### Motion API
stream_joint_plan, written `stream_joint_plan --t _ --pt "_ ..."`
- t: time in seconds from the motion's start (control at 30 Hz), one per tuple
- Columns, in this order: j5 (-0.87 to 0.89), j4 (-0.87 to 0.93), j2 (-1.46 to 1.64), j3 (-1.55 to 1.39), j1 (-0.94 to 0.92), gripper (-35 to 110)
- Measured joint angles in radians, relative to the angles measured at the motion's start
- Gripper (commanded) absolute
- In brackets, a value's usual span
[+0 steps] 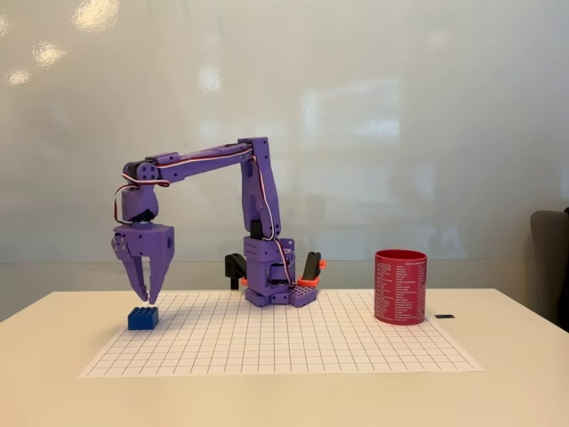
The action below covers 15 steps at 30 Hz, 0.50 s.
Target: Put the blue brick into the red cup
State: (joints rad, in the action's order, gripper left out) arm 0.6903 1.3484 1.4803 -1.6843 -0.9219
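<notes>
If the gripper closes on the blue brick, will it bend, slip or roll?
The blue brick looks like hard plastic, so it probably stays stiff. Its flat sides should suit the gripper poised just above it. It sits flat on the gridded mat, so rolling seems unlikely; being small, it is probably light.

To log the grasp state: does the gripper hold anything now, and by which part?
Nothing is held. The gripper hangs just above the blue brick, which rests on the grid mat.
</notes>
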Motion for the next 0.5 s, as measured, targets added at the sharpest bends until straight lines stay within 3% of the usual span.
stream_joint_plan --t 0.03,0.1,0.17,0.5 --pt "-0.014 0.0 0.0 0.0 -0.009 11" --pt "-0.04 0.0 0.0 0.0 -0.021 42" --pt "-0.051 0.0 0.0 -0.012 -0.018 50" --pt "-0.072 0.017 0.006 -0.083 -0.006 52"
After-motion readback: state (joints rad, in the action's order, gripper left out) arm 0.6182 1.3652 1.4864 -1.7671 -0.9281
